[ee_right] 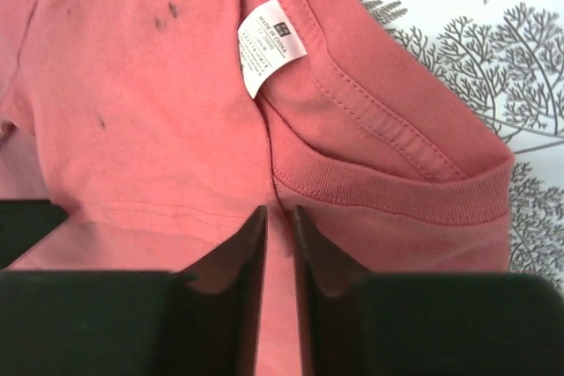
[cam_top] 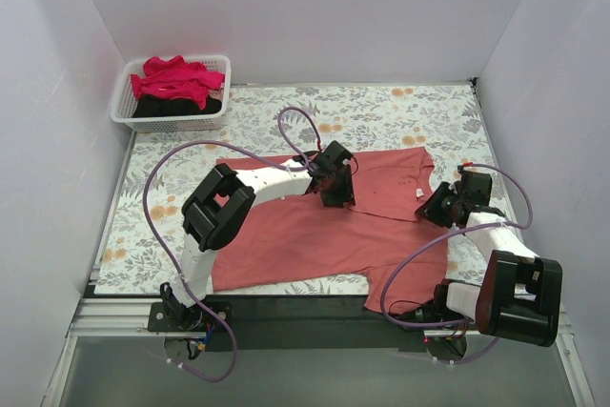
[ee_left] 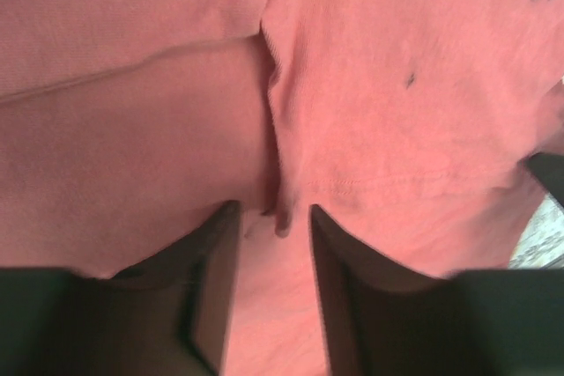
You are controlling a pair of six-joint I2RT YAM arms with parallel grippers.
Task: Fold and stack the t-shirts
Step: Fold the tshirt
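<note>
The coral-red t-shirt (cam_top: 315,226) lies spread on the floral table cover, collar to the right. My left gripper (cam_top: 335,181) rests on its upper middle. In the left wrist view (ee_left: 271,217) its jaws stand apart, with a raised fold of the shirt (ee_left: 275,129) running into the gap. My right gripper (cam_top: 440,203) is at the collar. In the right wrist view (ee_right: 278,216) it is slightly open at the shirt just below the ribbed neckband (ee_right: 397,187), by the white label (ee_right: 269,41). The crimson-pink t-shirt (cam_top: 176,79) and the black t-shirt (cam_top: 176,106) lie in the basket.
The white slatted basket (cam_top: 124,110) stands at the far left corner of the table. White walls close in the left, back and right sides. The floral cover (cam_top: 381,111) shows bare beyond the shirt. A sleeve (cam_top: 405,278) hangs toward the near edge.
</note>
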